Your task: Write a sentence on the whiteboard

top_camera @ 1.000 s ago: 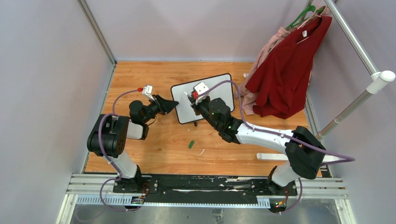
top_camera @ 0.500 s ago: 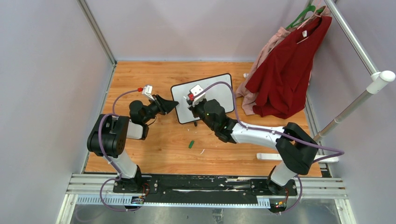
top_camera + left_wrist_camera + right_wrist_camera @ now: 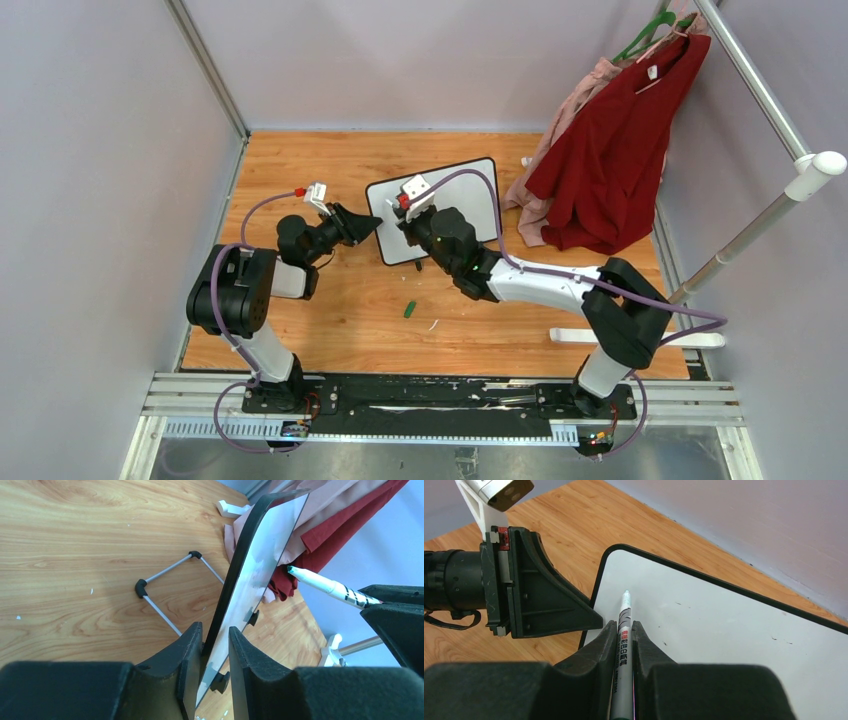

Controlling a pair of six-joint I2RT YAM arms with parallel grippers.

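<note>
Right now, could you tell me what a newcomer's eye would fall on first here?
First, the small black-framed white whiteboard mid-table, gripped at its left edge by the left gripper. Next, the right gripper pinching a white green-tipped marker, tip close to the board's nearly bare face. Then the red garment hanging at the right.

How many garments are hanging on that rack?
2, both far right: red garment in front, pink garment tucked behind it, showing along its left edge. More may be hidden behind.
</note>
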